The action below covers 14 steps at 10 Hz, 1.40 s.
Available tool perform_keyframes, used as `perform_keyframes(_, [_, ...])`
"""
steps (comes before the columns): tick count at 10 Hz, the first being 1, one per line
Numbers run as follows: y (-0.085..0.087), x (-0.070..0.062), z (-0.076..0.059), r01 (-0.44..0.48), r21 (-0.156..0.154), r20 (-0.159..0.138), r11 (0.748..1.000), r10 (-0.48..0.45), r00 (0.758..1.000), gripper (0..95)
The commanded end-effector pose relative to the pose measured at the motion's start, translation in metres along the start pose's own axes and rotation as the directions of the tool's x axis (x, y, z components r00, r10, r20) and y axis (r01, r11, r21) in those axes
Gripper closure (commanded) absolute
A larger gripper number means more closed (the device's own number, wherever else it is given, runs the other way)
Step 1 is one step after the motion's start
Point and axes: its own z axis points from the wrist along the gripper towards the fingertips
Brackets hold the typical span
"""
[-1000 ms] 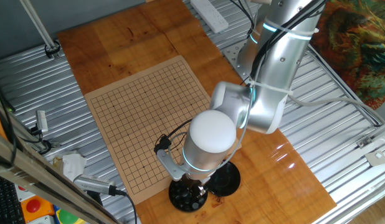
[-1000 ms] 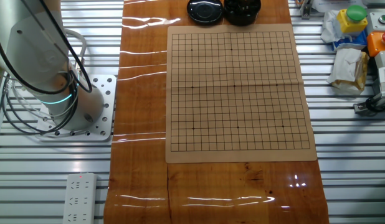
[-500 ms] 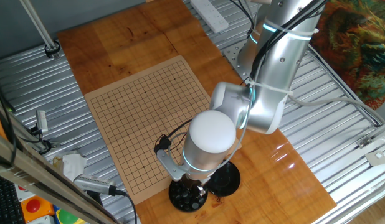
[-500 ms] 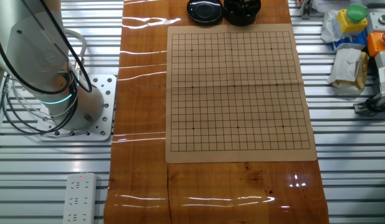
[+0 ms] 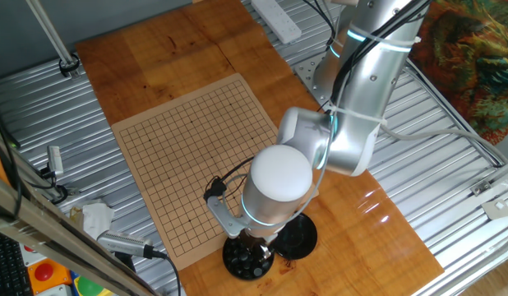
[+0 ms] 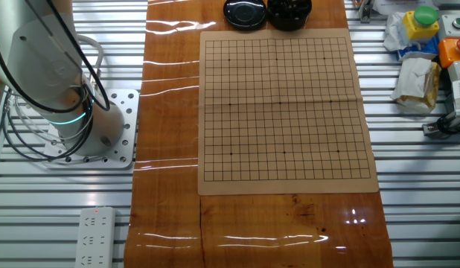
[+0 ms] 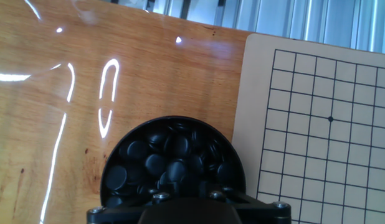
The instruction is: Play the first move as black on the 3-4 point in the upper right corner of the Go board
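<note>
Hand view: your hand (image 7: 186, 208) hangs over the bowl (image 7: 174, 163) to pick one black stone (image 7: 156, 164) from the glossy, rounded heap inside (fingers hidden, so you cannot tell whether they grip). The bowl sits on the surface (image 7: 86, 81) just beside the Go board (image 7: 317, 118), whose grid is bare.

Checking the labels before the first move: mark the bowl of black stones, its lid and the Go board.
bowl of black stones (image 7: 172, 165): hand view, on the heaped stones.
lid (image 6: 245, 13): the other fixed view, on its flat top.
Go board (image 6: 286, 104): the other fixed view, mid grid.
</note>
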Motion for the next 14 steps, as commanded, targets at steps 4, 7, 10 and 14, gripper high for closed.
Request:
perform_keyframes(4, [-0.009,0.0,-0.012,0.007,-0.004,-0.002,1.0,-0.007,1.0,95.0])
perform_keyframes(7, [-0.027,-0.004,-0.022,0.028,-0.009,-0.01,1.0,-0.028,1.0,95.0])
perform_keyframes(10, [-0.063,-0.008,-0.028,0.072,-0.01,-0.017,0.997,-0.072,0.997,95.0])
perform_keyframes(14, [-0.095,-0.005,-0.025,0.089,-0.014,-0.018,0.996,-0.09,0.996,95.0])
